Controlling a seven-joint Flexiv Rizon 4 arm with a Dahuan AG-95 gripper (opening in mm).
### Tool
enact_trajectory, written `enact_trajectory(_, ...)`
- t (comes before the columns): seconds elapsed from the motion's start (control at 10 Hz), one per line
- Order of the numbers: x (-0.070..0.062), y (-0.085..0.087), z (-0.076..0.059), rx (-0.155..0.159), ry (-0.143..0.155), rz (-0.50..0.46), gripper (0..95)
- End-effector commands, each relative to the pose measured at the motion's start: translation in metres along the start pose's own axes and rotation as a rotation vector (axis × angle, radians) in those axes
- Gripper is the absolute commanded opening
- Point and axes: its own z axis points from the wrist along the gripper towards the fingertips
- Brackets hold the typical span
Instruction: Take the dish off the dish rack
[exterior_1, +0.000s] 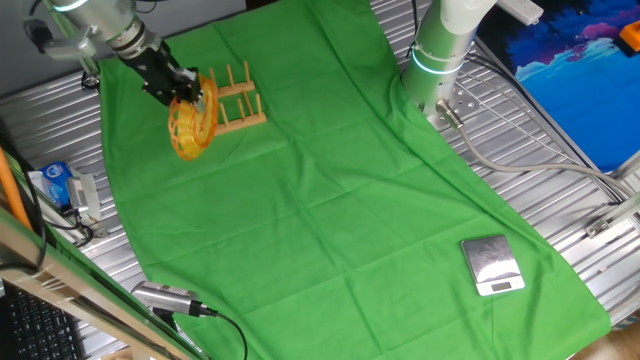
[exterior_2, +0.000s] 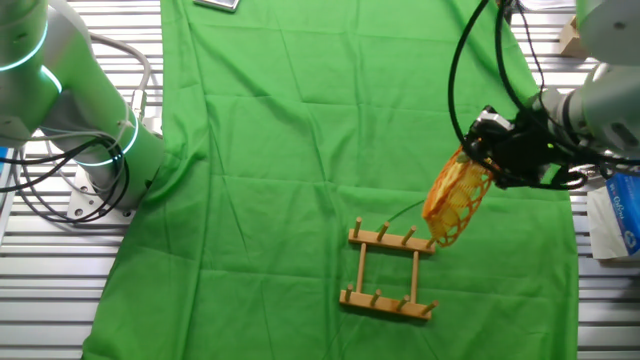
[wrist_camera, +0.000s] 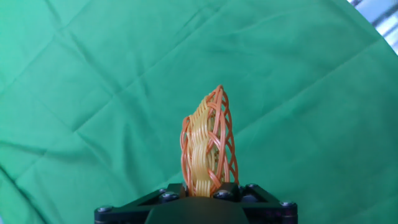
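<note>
The yellow-orange woven dish (exterior_1: 191, 122) hangs on edge in my gripper (exterior_1: 178, 88), lifted clear of the wooden dish rack (exterior_1: 237, 98) and beside it over the green cloth. In the other fixed view the dish (exterior_2: 455, 199) sits just above and right of the rack (exterior_2: 391, 272), with the gripper (exterior_2: 490, 150) shut on its rim. In the hand view the dish (wrist_camera: 208, 146) stands edge-on between the fingers of the gripper (wrist_camera: 202, 188), with only cloth behind it. The rack holds nothing.
A green cloth (exterior_1: 330, 190) covers the table. A small silver scale (exterior_1: 491, 264) lies near the front right. A second arm's base (exterior_1: 437, 55) stands at the back. A blue-and-white box (exterior_1: 55, 185) and cables lie on the metal surface at left.
</note>
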Motion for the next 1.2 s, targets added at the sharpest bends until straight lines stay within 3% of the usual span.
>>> enact_trajectory(0.1, -0.015, 0.009, 0.015, 0.044, 0.002, 0.114, 0.0)
enact_trajectory(0.4, -0.042, 0.017, 0.033, 0.067, -0.026, 0.159, 0.0)
enact_trajectory(0.5, -0.058, 0.02, 0.042, 0.077, -0.036, 0.187, 0.0)
enact_trajectory(0.7, -0.078, 0.026, 0.054, 0.094, -0.053, 0.21, 0.0)
enact_trajectory(1.2, -0.081, 0.029, 0.056, 0.106, -0.052, 0.2, 0.0)
